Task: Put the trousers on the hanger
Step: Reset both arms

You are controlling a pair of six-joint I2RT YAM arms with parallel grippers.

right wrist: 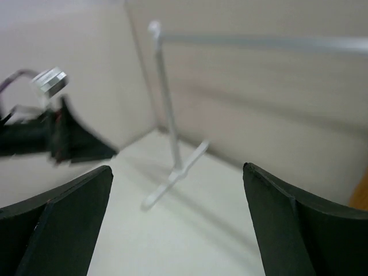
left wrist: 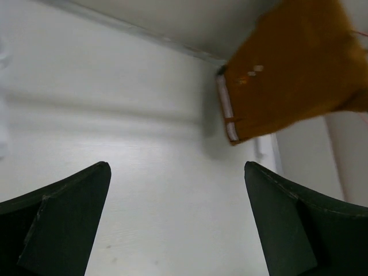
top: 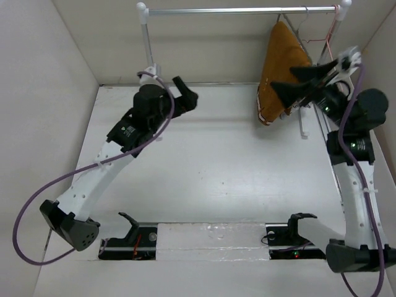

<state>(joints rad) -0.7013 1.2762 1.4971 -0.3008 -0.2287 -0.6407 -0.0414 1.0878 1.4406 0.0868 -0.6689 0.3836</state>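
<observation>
top external view: the trousers [top: 278, 59] hang below the rail [top: 241, 10] at about 1 o'clock, seemingly draped over the hanger [top: 299, 36], though its thin wire is hard to trace. the right gripper [top: 281, 77] sits just beside the cloth at 2 o'clock, jaws spread, pinching nothing. the left gripper [top: 187, 93], at 11 o'clock and well apart from the cloth, is likewise spread wide and empty.
</observation>
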